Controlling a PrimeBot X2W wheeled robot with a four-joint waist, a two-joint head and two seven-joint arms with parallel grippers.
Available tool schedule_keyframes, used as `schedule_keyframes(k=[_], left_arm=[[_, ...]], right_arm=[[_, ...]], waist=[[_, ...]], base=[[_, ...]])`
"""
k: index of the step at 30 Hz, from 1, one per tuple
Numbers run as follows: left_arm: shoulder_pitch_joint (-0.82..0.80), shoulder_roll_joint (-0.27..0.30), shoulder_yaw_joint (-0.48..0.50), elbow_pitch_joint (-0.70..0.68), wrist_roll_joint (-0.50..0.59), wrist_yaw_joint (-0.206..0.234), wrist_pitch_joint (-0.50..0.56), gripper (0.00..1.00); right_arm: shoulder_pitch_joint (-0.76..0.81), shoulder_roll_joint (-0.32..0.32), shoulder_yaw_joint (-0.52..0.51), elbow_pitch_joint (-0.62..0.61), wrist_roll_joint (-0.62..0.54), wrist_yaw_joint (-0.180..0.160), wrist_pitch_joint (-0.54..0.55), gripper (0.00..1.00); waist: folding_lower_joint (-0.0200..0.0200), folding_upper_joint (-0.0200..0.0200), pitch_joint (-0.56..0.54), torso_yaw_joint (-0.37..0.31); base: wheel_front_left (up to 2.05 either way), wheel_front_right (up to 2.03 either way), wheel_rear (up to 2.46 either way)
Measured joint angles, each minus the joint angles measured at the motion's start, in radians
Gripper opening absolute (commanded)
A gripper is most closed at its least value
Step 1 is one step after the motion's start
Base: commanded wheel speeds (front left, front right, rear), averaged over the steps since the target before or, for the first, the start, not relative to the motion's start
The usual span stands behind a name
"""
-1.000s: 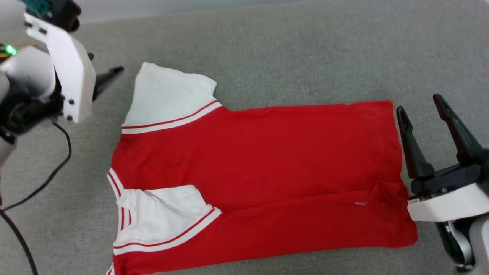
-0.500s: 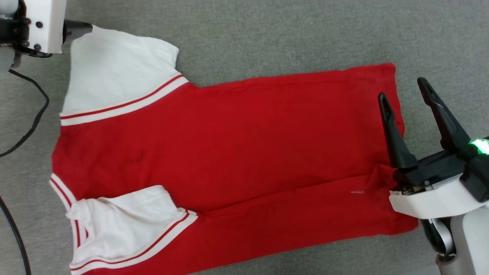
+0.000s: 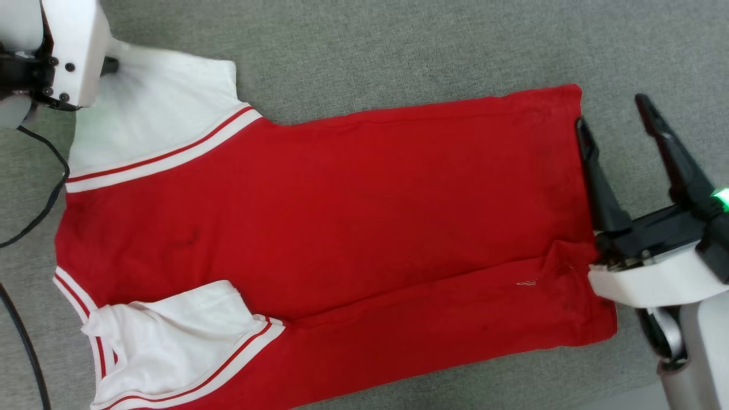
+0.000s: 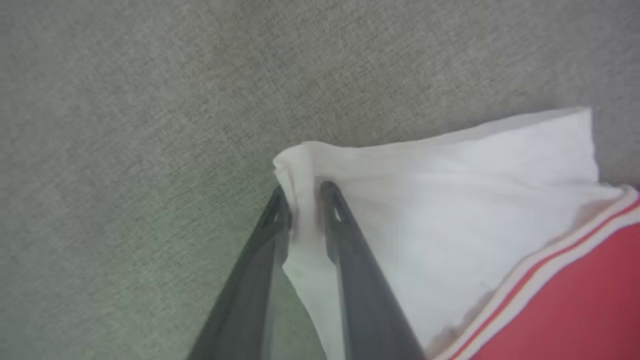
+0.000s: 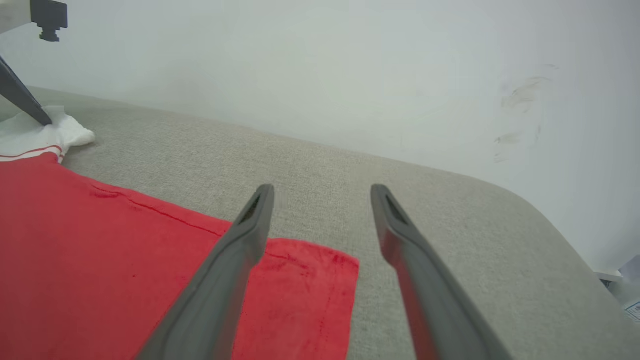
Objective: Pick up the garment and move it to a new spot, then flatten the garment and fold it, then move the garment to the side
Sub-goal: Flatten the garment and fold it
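Observation:
The garment (image 3: 353, 210) lies spread on the grey surface, collar to the left and hem to the right, its near white sleeve (image 3: 171, 336) folded onto the red body. My left gripper (image 3: 111, 64) is at the far white sleeve (image 3: 154, 114), mostly hidden behind its white wrist housing. The left wrist view has the left gripper (image 4: 304, 197) shut on a pinched ridge of the sleeve's edge (image 4: 295, 165). My right gripper (image 3: 612, 119) hovers open at the hem's far corner (image 3: 564, 99). In the right wrist view the right gripper (image 5: 322, 192) stands open above that red corner (image 5: 310, 280).
A black cable (image 3: 40, 210) trails over the grey surface (image 3: 398, 51) at the left. A pale wall (image 5: 350, 75) rises behind the surface, whose rounded edge (image 5: 550, 225) falls away at the right. The left arm's finger (image 5: 20, 100) rests on the sleeve far off.
The head camera has shifted, so the shirt sits further left in the picture. My left gripper went from beside the far sleeve onto its edge and shut on it. The right gripper stays open.

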Motion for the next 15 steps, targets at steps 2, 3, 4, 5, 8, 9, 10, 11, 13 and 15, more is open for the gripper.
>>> schedule_keyframes(k=[2,3,4,5,8,9,10,11,13,15], left_arm=[[0.006,-0.005,0.0,0.0,0.0,-0.008,-0.018,0.0],[0.009,-0.009,-0.002,-0.001,0.001,-0.012,-0.027,0.0],[0.01,-0.012,-0.002,-0.005,0.003,-0.018,-0.039,0.0],[0.01,-0.016,0.001,-0.008,0.003,-0.021,-0.055,0.0],[0.011,-0.031,0.003,-0.024,0.004,-0.035,-0.093,0.0],[0.011,-0.036,0.0,-0.031,0.009,-0.038,-0.102,0.0],[0.012,-0.042,-0.008,-0.04,0.012,-0.044,-0.106,0.0],[0.014,-0.045,-0.015,-0.052,0.017,-0.046,-0.113,0.0],[0.017,-0.053,-0.028,-0.08,0.02,-0.052,-0.128,0.0],[0.023,-0.06,-0.04,-0.108,0.02,-0.055,-0.14,0.0]], right_arm=[[-0.019,-0.01,-0.016,-0.001,-0.002,0.0,0.0,1.0],[-0.033,-0.021,-0.025,-0.002,-0.004,0.0,0.003,1.0],[-0.049,-0.035,-0.036,-0.003,-0.005,0.0,0.011,1.0],[-0.067,-0.05,-0.046,-0.005,-0.006,0.0,0.026,1.0],[-0.133,-0.113,-0.048,-0.011,-0.002,0.0,0.101,1.0],[-0.154,-0.141,-0.037,-0.008,0.01,0.0,0.15,1.0],[-0.17,-0.177,-0.011,0.001,0.035,0.0,0.224,1.0],[-0.181,-0.211,0.013,0.006,0.057,0.0,0.285,1.0],[-0.223,-0.276,0.052,0.006,0.11,0.0,0.405,1.0],[-0.27,-0.339,0.102,0.015,0.196,0.0,0.543,1.0]], waist=[[0.0,-0.0001,-0.013,0.005],[0.0,0.0,-0.02,0.007],[0.0,0.0,-0.028,0.01],[0.0,0.0,-0.037,0.014],[-0.0001,-0.0001,-0.066,0.027],[-0.0001,0.0,-0.076,0.031],[-0.0001,0.0,-0.087,0.037],[-0.0001,0.0,-0.096,0.042],[-0.0001,0.0,-0.114,0.056],[-0.0001,0.0,-0.128,0.071]], base=[[0.0,0.0,0.0],[0.0,0.0,0.0],[0.0,0.0,0.0],[0.0,0.0,0.0],[0.0,0.0,0.0],[0.0,0.0,0.0],[0.0,0.0,0.0],[0.0,0.0,0.0],[0.0,0.0,0.0],[0.0,0.0,0.0]])
